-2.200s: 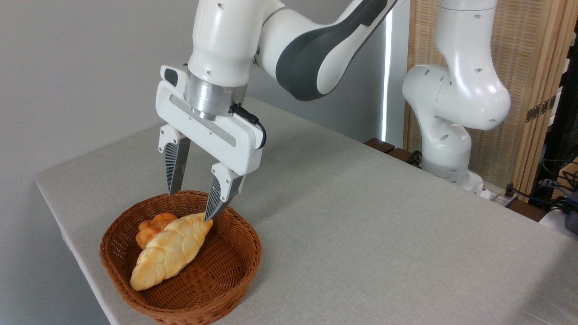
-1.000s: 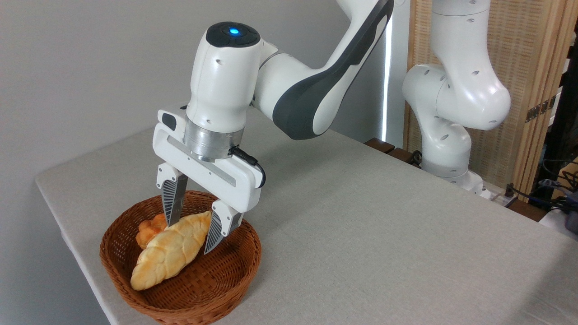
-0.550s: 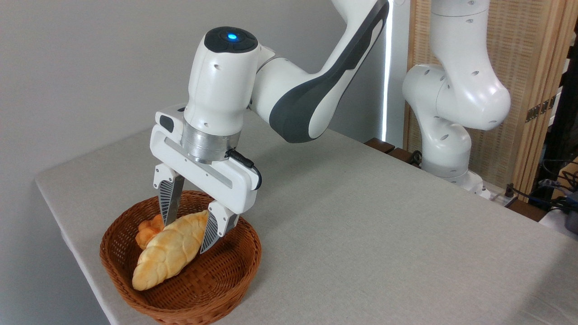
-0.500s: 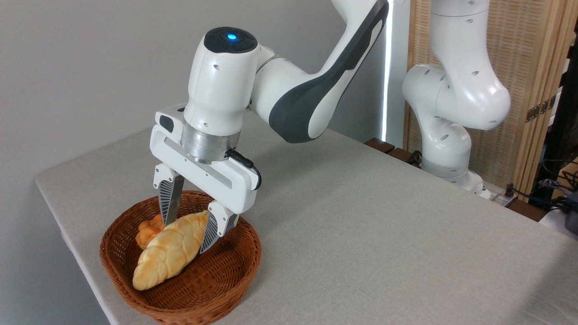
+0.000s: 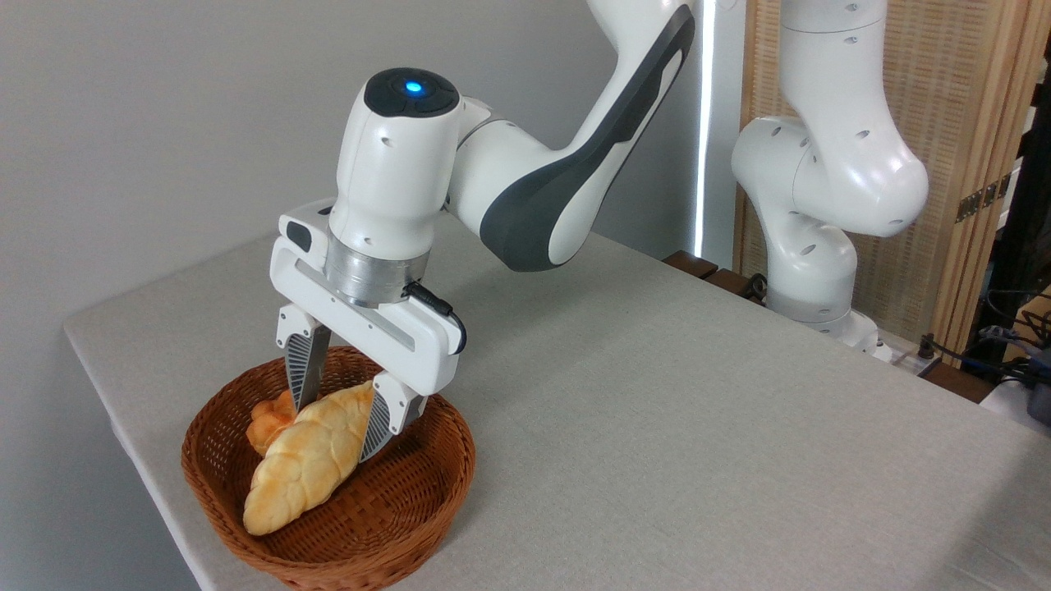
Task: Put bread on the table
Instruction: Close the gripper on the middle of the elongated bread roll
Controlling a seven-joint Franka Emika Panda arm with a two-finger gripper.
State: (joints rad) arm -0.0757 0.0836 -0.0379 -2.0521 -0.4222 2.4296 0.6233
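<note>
Camera view: single fixed view, from in front of the table and above it.
Gripper [image 5: 335, 423]: white body, points down into the basket; a black cable runs along its right end.
Jaws: two ribbed grey fingers [image 5: 300, 376] straddle the upper end of the bread, one on each side, both at or touching the crust. Whether they press into it cannot be told.
Bread [image 5: 309, 459]: long pale golden braided loaf, pointed ends, lying slantwise in the basket; lower end down left near the front wall, upper end up right between the fingers.
Bun [image 5: 266, 420]: small, orange, knotted; just behind and left of the loaf, touching it, partly hidden by the left finger.
Basket [image 5: 419, 476]: round brown wicker, at the near left part of the table, close to its front edge. Holds both loaf and bun.
Table [image 5: 657, 410]: light grey cloth-like top, rounded corner at left.
Arm [image 5: 525, 197]: white with dark grey panels; a blue light glows on the dark cap above the wrist. Base stands at the far right edge of the table.
Background: plain grey wall left; woven wooden screen behind the base; dark cables at far right.
Writing: no brand or label legible anywhere.
</note>
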